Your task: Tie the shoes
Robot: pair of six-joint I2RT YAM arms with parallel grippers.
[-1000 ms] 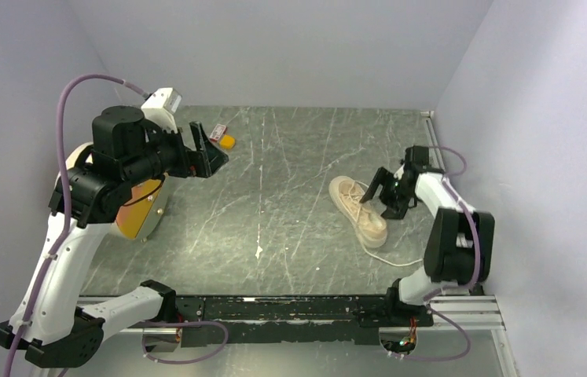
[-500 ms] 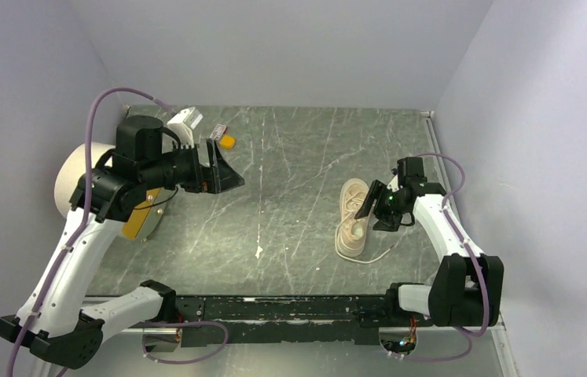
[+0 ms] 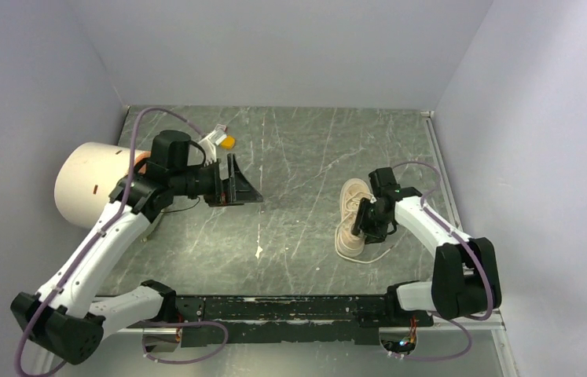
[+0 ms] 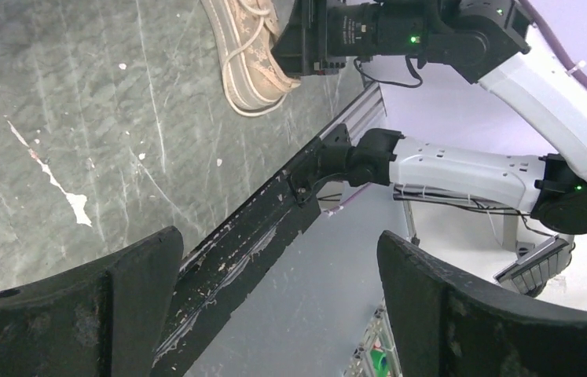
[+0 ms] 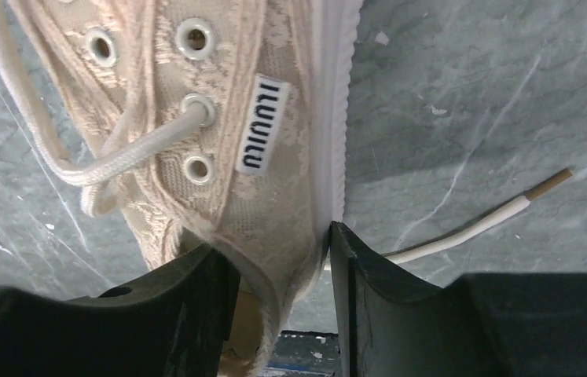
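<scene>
Right arm's fingers (image 5: 400, 314): partly closed on the small cream low-top canvas sneaker (image 3: 350, 221), one black finger reaching into the shoe's opening, the other against the white ribbed edge of the sole, so that the side wall is between them, not yet pinched. The sneaker lies on the dark grey-green marbled desk (image 3: 298, 149), right of centre. Its thin white lace (image 5: 471, 229) trails loose on the desk just beyond the sole-side finger; another length runs slack through the metal eyelets. Left arm's fingers (image 4: 463, 314): spread fully apart and holding nothing, raised over the left half of the desk, well apart from the sneaker. A large cream cylinder (image 3: 89, 182) lies at the desk's left edge behind that arm.
</scene>
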